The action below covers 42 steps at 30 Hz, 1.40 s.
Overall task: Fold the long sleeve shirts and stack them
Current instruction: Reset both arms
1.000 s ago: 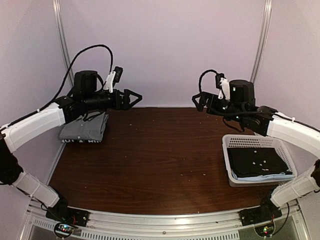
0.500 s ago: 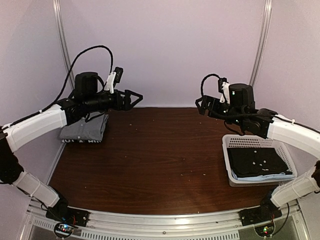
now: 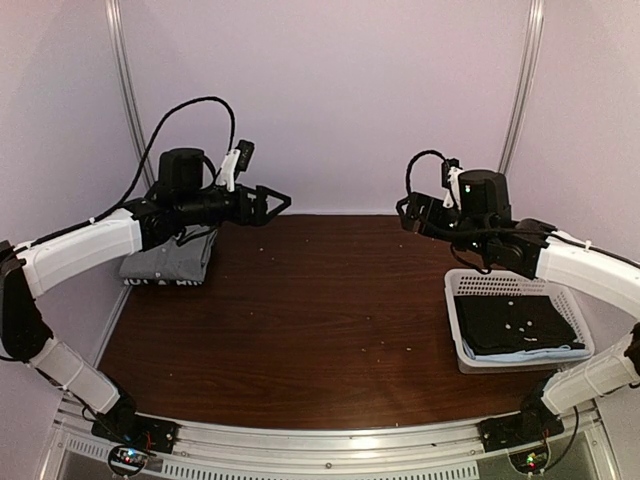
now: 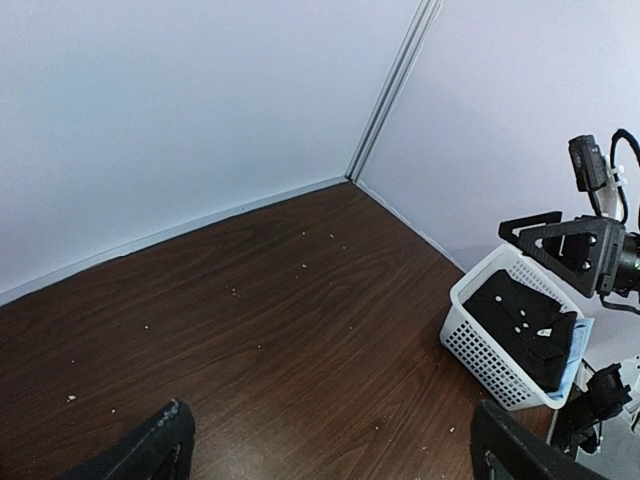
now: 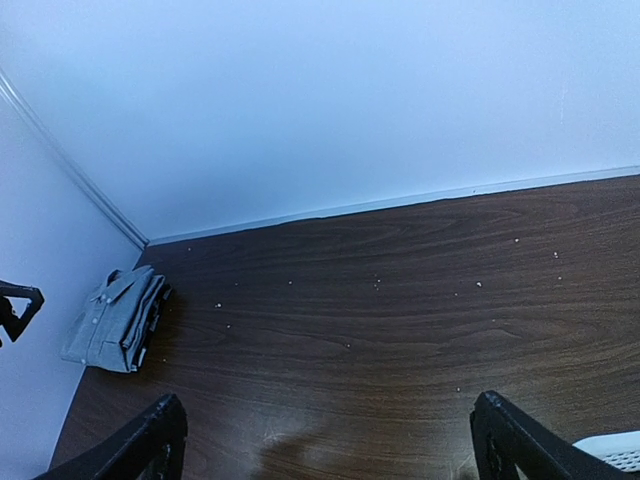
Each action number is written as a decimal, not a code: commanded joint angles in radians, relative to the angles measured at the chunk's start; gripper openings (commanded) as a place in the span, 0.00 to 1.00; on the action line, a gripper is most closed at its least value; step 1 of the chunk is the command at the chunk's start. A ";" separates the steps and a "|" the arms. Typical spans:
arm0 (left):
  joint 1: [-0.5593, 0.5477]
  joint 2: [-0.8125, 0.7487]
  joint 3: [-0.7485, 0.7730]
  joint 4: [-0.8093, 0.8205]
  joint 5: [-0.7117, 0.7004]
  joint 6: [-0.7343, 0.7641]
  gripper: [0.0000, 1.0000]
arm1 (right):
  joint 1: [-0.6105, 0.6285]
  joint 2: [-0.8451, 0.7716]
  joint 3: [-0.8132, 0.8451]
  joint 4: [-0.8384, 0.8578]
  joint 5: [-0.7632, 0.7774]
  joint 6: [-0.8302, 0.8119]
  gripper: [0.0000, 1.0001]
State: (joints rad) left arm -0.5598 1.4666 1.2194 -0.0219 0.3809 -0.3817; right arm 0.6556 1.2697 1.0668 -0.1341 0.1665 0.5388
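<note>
**Fig. – both arms raised, nothing held.**

(a) Top view. The table (image 3: pixel 320 330) is dark wood-grain with scattered pale specks.

- **Grey shirt** (image 3: pixel 168 262): folded to a compact rectangle at the far-left corner of the table, close to the left wall. The L forearm crosses above it.
- **Left gripper** (image 3: pixel 272 203): held in the air to the right of the grey shirt and apart from it, pointing right. Its fingers are spread wide and nothing is between them.
- **Right gripper** (image 3: pixel 408 212): held in the air over the far-right part of the table, pointing left. Its fingers are likewise parted and bare.
- **White basket** (image 3: pixel 455 300): a perforated basket at the right edge of the table, nearer than the right gripper and well below it.
- **Dark folded garment** (image 3: pixel 518 322): lies in the basket and carries small pale marks; its pattern is too small to tell. A strip of light-blue cloth (image 3: pixel 545 353) shows beneath its near edge.

(b) L wrist view. The left gripper (image 4: pixel 330 450) has one fingertip at each lower corner, with bare tabletop between them. The basket (image 4: pixel 470 345) and its dark garment (image 4: pixel 525 325) lie at the right. The right gripper (image 4: pixel 560 245) is above them, with its jaws apart.

(c) R wrist view. The right gripper (image 5: pixel 330 440) has its fingertips set wide at the lower corners. The grey shirt (image 5: pixel 118 318) lies far off at the left, in the corner by the wall, collar uppermost, and well apart from this gripper.
</note>
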 commanded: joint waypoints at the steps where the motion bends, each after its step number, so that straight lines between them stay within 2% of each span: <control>1: 0.003 0.005 0.020 0.077 0.017 0.017 0.98 | -0.004 -0.036 -0.018 -0.018 0.042 0.013 1.00; 13: 0.003 -0.021 -0.011 0.097 -0.020 0.023 0.98 | -0.004 -0.042 -0.013 -0.029 0.063 -0.013 1.00; 42: 0.003 -0.049 -0.043 0.103 -0.011 0.034 0.98 | -0.004 -0.048 -0.034 -0.021 0.077 0.019 1.00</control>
State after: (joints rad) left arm -0.5598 1.4433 1.1889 0.0288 0.3698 -0.3569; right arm 0.6552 1.2488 1.0496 -0.1490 0.2188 0.5533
